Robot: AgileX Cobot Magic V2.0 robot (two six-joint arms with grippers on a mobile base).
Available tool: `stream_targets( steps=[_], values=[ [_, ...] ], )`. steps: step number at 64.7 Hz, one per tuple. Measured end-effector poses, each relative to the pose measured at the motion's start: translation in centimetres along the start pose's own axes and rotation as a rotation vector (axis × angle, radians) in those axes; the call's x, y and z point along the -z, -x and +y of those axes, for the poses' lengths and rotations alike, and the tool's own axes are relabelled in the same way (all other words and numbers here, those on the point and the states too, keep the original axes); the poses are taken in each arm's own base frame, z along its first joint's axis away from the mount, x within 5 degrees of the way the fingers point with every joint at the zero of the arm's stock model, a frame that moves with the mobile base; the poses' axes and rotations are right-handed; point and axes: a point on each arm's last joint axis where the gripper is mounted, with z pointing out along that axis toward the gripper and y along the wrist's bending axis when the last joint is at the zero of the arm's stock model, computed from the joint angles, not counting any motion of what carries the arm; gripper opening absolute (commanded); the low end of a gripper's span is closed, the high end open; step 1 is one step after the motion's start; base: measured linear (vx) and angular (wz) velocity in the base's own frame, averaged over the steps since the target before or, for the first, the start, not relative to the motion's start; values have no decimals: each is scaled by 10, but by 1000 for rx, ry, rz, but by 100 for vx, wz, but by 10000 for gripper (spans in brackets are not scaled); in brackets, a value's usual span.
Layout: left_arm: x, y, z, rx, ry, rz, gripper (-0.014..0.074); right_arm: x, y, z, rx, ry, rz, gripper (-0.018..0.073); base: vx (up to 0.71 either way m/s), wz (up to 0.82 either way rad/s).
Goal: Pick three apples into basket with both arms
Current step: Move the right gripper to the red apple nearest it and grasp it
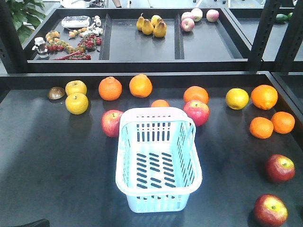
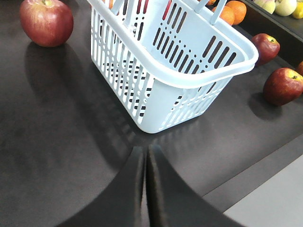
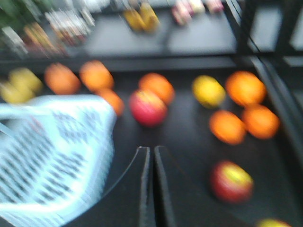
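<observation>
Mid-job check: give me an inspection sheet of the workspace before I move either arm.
Surface: black table, bare at the front left, no spills seen.
Job's things: basket upright at centre, empty; four apples on the table, outside it.
Clutter: oranges, yellow fruits and a brown item towards the back.
Grippers: left gripper shut, empty; right gripper shut, empty, view blurred.
Cables: nothing seen.
Surroundings: rear shelf with pears, pink apples and small items; plant far left.
</observation>
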Motion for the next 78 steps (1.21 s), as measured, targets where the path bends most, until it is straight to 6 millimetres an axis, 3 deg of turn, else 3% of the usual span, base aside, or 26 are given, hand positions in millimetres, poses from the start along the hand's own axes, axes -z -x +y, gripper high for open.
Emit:
stream_targets(
  steps=[6,19,24,32,54,61,78],
  values=[
    [0,0,0,0,0,0,-8,-21,9,-12,43,-102,149,206,0,0],
    [0,0,0,0,0,0,-8,-72,3,-29,124,-194,395,645,0,0],
    [0,0,0,0,0,0,-8,-90,-3,-33,143,-206,472,732,0,0],
    [0,0,0,-1,0,0,-8,-110,-13,-35,104,-203,589,722,0,0],
    [0,0,0,-1,0,0,-7,-181,-69,-38,-21,-146,1032,654,0,0],
    [0,0,0,-1,0,0,-7,-198,-76,-40,-30,-142,1084,652,0,0],
    [0,0,0,-1,0,0,-7,-234,-72,-43,-47,-137,1105,642,0,0]
  ],
)
